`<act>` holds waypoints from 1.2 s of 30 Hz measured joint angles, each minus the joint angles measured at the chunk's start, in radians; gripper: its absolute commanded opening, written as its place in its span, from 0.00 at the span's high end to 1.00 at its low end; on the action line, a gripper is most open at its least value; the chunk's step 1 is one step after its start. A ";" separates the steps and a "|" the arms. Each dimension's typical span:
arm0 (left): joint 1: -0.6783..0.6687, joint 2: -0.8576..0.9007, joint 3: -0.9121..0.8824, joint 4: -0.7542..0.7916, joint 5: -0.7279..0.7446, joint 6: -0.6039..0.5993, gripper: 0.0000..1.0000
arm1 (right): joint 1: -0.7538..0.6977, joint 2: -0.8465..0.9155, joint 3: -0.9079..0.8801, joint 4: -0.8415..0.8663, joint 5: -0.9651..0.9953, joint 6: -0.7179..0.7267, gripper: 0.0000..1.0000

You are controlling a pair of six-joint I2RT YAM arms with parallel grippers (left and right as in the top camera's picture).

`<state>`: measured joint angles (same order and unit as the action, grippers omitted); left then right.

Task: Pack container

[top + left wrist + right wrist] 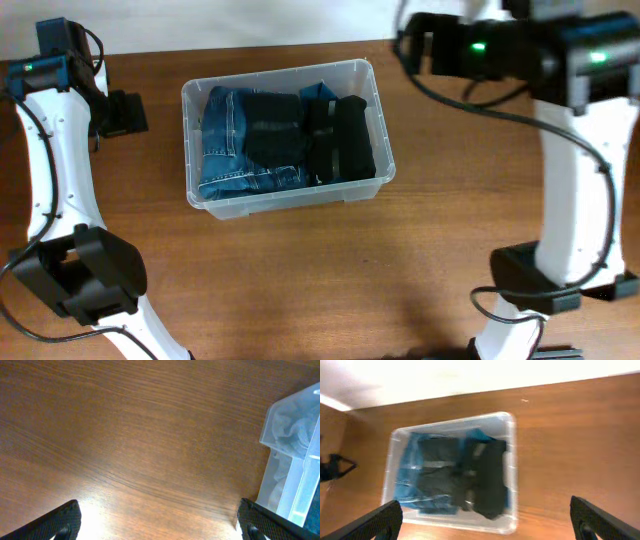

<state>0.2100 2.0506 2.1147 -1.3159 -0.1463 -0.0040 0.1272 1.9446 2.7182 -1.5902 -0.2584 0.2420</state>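
Item: container [290, 203], clear plastic tub with rounded rim
Location: upper middle of the wooden table [300, 290], between the two arms, set slightly askew to the table edge
Standing: upright on its base, open at the top, no lid on it
Contents, left end: folded blue jeans [222, 140], lying against the left wall
Contents, middle: black folded garment [273, 128], lying over part of the jeans
Contents, right end: second black folded garment [342, 140], just beside the first and touching it (whether the two are one piece cannot be told)
Fill level: clothing sits below the rim in the overhead view
Left gripper [160, 525]: released, fingers [62, 521] spread wide with only bare table between them
Left gripper, position: beside the container's left short end, near but apart from it; one corner of the tub [292, 460] shows at the right of its wrist view
Right gripper [490, 522]: released, fingers [602, 521] wide apart, grasping nothing
Right gripper, position: held high above the table, its camera looking down on the whole container [452, 424] (picture somewhat blurred)
Contact: neither pincer touches the tub or the clothing
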 measured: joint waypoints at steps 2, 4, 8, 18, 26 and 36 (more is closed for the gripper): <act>0.000 0.000 0.000 0.001 0.000 0.000 0.01 | -0.058 -0.018 0.000 -0.031 0.002 -0.026 0.02; 0.000 0.000 0.000 0.001 0.000 0.000 0.01 | -0.144 -0.056 0.000 -0.089 0.005 -0.093 0.02; 0.000 0.000 0.000 0.001 0.000 0.000 0.01 | -0.248 -0.150 -0.004 -0.080 0.008 -0.186 0.02; 0.000 0.000 0.000 0.001 0.000 0.000 0.01 | -0.253 -0.745 -0.676 0.529 0.006 -0.353 0.02; 0.000 0.000 0.000 0.001 -0.002 0.000 0.01 | -0.253 -1.271 -1.654 1.148 -0.001 -0.378 0.02; 0.000 0.000 0.000 -0.001 -0.003 0.000 0.01 | -0.253 -1.810 -2.464 1.491 -0.003 -0.380 0.02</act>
<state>0.2100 2.0506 2.1147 -1.3167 -0.1490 -0.0044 -0.1257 0.1345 0.2539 -0.0994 -0.2619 -0.1375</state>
